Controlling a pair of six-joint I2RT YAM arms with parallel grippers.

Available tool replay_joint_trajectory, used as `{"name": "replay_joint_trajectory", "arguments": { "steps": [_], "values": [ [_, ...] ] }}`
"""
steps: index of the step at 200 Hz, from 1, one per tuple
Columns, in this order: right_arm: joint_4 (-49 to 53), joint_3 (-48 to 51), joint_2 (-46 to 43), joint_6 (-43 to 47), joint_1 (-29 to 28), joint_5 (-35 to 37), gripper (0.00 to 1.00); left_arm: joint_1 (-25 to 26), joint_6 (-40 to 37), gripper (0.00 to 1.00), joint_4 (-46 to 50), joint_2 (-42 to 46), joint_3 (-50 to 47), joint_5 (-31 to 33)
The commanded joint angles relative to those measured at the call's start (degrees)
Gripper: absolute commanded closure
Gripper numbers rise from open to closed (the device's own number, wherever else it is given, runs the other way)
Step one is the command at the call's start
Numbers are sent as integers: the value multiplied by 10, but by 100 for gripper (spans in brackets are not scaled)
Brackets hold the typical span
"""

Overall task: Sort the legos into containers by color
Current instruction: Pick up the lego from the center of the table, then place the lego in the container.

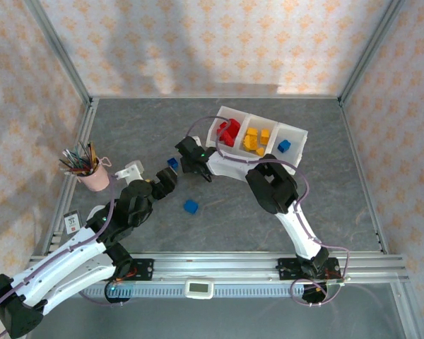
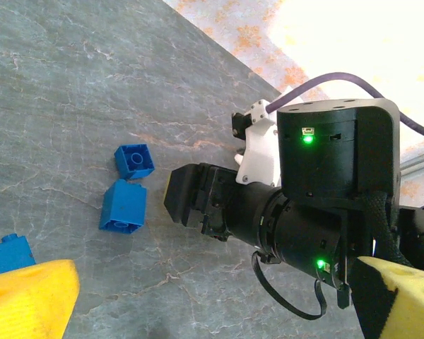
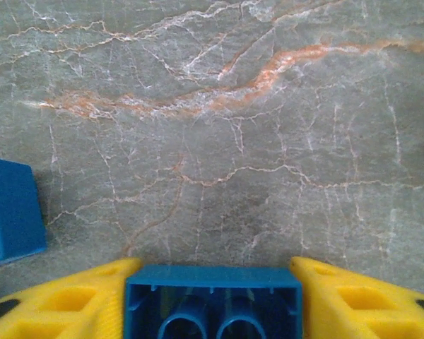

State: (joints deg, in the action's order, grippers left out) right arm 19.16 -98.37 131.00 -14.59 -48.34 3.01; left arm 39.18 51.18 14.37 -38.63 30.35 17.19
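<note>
At the near edge of the counter (image 1: 283, 219), the left arm (image 1: 63, 265) lies low, running from the bottom-left corner up and to the right, with its black wrist bent toward the middle. The left pincer (image 1: 164, 182) is open: in its wrist view the yellow fingers (image 2: 28, 300) sit in opposite bottom corners with nothing between them, both cut off by the frame.

The right arm (image 1: 300, 229) rises from its base to a black elbow, then folds sharply left, so that its forearm reaches across the front of the tray (image 1: 302, 138). The right pincer (image 3: 212, 272) points down at the counter and grips a blue brick (image 3: 212, 304), hollow underside toward the camera and a yellow finger pressed against each side. The bottom of that brick is cut off by the frame.

A second blue brick (image 3: 10, 212) lies on the counter just beside it, half out of view on the left. From above, the right wrist hides much of this spot, and only one patch of blue shows there. A third blue brick (image 1: 191, 206) lies alone nearer the arms, to the right of the left pincer.

Farther back, the tray holds red bricks (image 1: 228, 133) in its left compartment, yellow bricks (image 1: 256, 140) in the middle one and one blue piece (image 1: 284, 146) in the right one. How many pieces are in the red and yellow heaps is hard to tell. A pink cup (image 1: 93, 176) of pens stands at the far left.
</note>
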Motion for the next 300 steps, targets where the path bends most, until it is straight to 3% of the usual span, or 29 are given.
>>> {"name": "replay_joint_trajectory", "arguments": {
  "steps": [1,54,104,154,193,241,300],
  "values": [
    [13,11,-14,2,-2,0,51,-8,1,1,-2,-3,-2,1],
    [-9,69,-94,-3,1,-12,59,-9,-10,1,0,-12,16,-15],
    [-49,216,-239,-30,32,-26,59,-9,-25,1,-13,-27,31,-47],
    [-43,341,-392,-44,96,18,58,-8,-36,1,-76,-89,40,-112],
    [-26,389,-460,-42,192,31,57,3,-44,1,-131,-158,56,-151],
    [-37,400,-455,-34,302,42,57,27,-57,1,-181,-251,98,-177],
    [-70,362,-367,-31,358,67,57,31,-71,1,-216,-314,136,-198]
  ]
}}
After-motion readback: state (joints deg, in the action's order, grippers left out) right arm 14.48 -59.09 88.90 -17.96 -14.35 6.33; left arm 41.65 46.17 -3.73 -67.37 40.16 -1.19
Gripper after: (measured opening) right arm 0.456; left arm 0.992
